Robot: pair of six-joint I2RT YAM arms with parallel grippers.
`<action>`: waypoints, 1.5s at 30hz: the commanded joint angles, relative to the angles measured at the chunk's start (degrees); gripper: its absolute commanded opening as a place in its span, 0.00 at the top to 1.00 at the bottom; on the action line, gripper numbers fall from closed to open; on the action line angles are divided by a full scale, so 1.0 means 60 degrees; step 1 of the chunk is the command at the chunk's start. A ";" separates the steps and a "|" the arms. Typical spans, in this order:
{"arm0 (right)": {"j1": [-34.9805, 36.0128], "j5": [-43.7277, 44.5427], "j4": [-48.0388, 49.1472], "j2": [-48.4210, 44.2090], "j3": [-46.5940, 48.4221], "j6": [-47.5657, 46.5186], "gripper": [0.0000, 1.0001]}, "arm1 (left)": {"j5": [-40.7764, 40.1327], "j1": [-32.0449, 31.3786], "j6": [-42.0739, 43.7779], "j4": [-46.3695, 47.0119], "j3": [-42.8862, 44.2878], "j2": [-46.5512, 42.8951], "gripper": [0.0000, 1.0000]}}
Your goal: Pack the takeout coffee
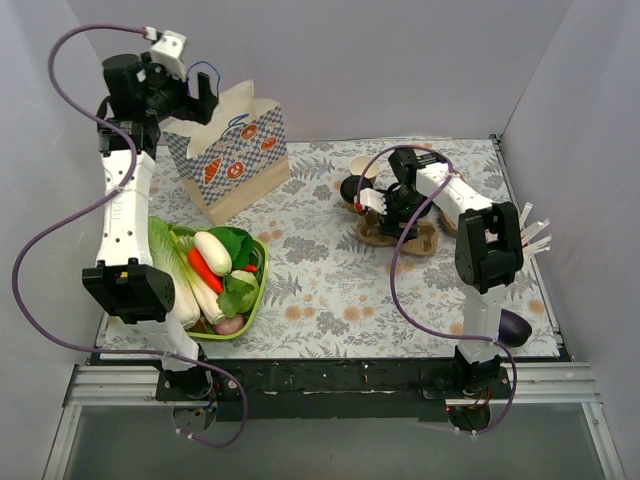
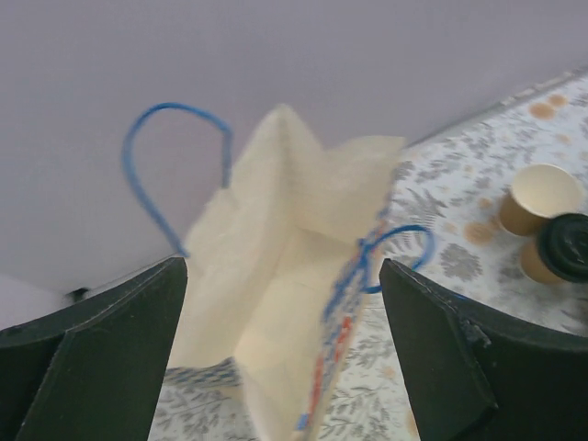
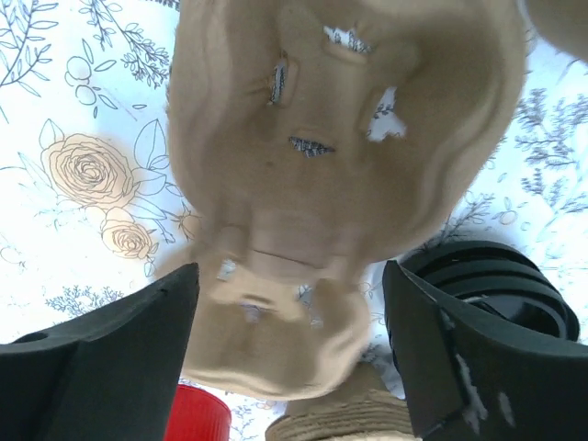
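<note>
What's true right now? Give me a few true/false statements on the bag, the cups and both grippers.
1. The paper bag stands upright with its mouth open. True.
2. The left gripper is shut on a bag handle. False: it is open at the bag's mouth and holds nothing.
3. A lidded cup stands beside an open kraft cup. True.
4. The right gripper is over the vegetable basket. False: it is open over the cardboard cup carrier.
5. The lidded cup is already in the bag. False: it stands on the table near the carrier.
</note>
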 commanded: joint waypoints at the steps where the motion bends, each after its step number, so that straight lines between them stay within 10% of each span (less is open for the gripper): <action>1: -0.0025 -0.0504 0.0024 -0.0774 -0.0097 0.0303 0.10 | 0.0127 0.1897 -0.0617 -0.0334 0.1301 0.0559 0.13; 25: 0.0224 -0.2394 -0.0386 -0.1770 0.0460 0.2749 0.12 | 0.4013 0.2943 -0.2729 0.1321 0.1161 0.3682 0.30; 45: 0.0253 -0.1750 0.0214 -0.1785 0.0489 0.3526 0.15 | 0.4466 0.2343 -0.3328 0.1422 0.1203 0.2730 1.00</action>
